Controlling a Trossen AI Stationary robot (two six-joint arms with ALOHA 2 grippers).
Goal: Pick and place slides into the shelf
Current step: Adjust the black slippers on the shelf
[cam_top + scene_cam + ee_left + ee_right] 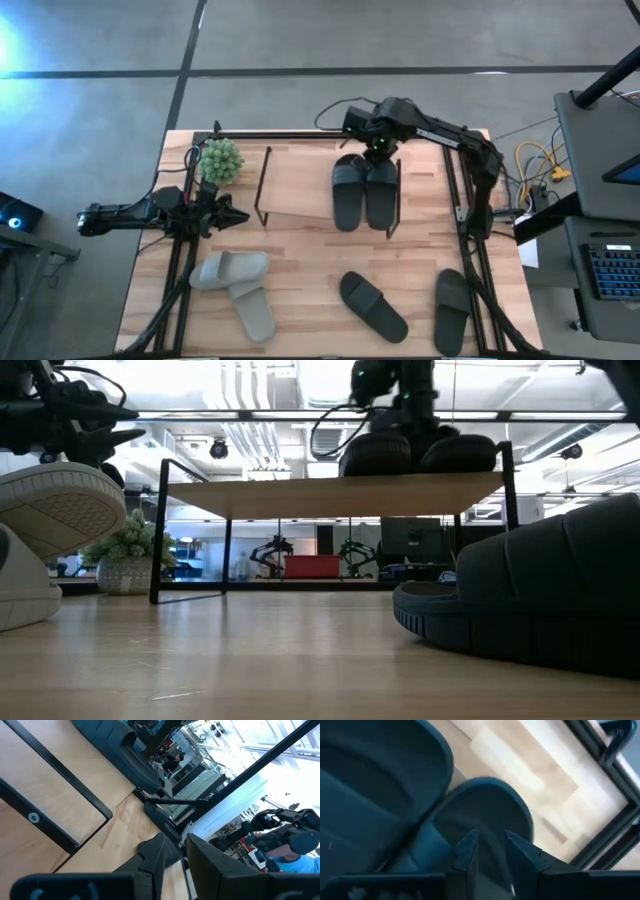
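Black fingers of the right gripper (487,851) stand only narrowly apart and hold nothing; in the right wrist view they hang just over the toe of a black slide (480,815). From above, that gripper (381,150) sits at the far end of the pair of black slides (365,192), which lie side by side on the right part of the shelf (263,190). My reading is that the second black slide has just been set down and let go, so the step in hand is the end of a placement, though whether a fingertip touches the rubber is hard to tell from these views.

The left gripper (228,213) waits just left of the shelf, close to a small green plant (221,159), and its fingers (152,857) show a slim gap with nothing between them.

Near side of the shelf, 4 slides lie on the wooden table (300,270): 2 pale grey-green slides (238,285) overlapping at the left, 1 black slide (372,305) in the middle and another black slide (452,310) to the right.

Next, the right arm likely needs to rise clear of the shelf without nudging the pair, then reach for a black slide on its own side and open wider to take it.
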